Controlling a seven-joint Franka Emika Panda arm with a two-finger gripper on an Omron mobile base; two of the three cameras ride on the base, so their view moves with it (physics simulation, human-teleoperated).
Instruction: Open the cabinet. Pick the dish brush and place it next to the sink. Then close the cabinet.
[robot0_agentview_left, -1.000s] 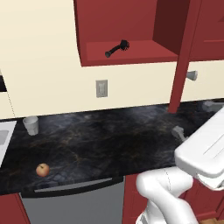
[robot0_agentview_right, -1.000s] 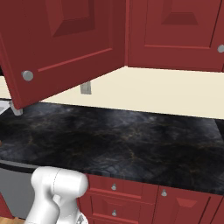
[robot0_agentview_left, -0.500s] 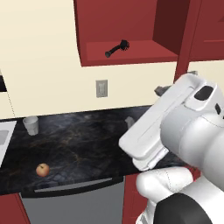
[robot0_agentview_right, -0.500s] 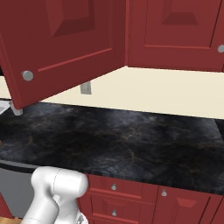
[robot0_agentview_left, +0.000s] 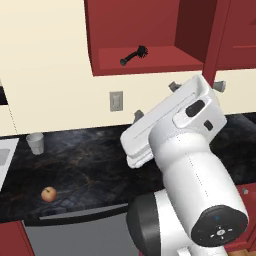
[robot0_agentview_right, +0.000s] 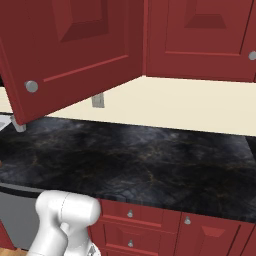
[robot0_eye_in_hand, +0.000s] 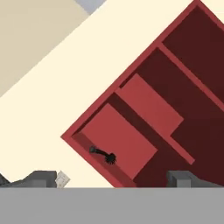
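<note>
A glossy white arm (robot0_agentview_left: 187, 165) of thick rounded segments stands near the cabinet (robot0_agentview_left: 150, 30). Dark grey bands mark its joints, and a round black cap with small pale markings closes one end. A flat white block bears a dark oval inset. The gripper (robot0_agentview_left: 155, 101) has small grey fingertips (robot0_agentview_left: 138, 115).

Swung up from the low right edge of the left base view across the middle of the picture, between camera and counter (robot0_agentview_left: 90, 165). Raised the gripper (robot0_agentview_left: 155, 100) toward the open cabinet (robot0_agentview_left: 150, 62), fingers (robot0_agentview_left: 138, 115) spread wide below its shelf, well apart from the dish brush (robot0_agentview_left: 134, 55). Covered much of the right countertop from view.
</note>
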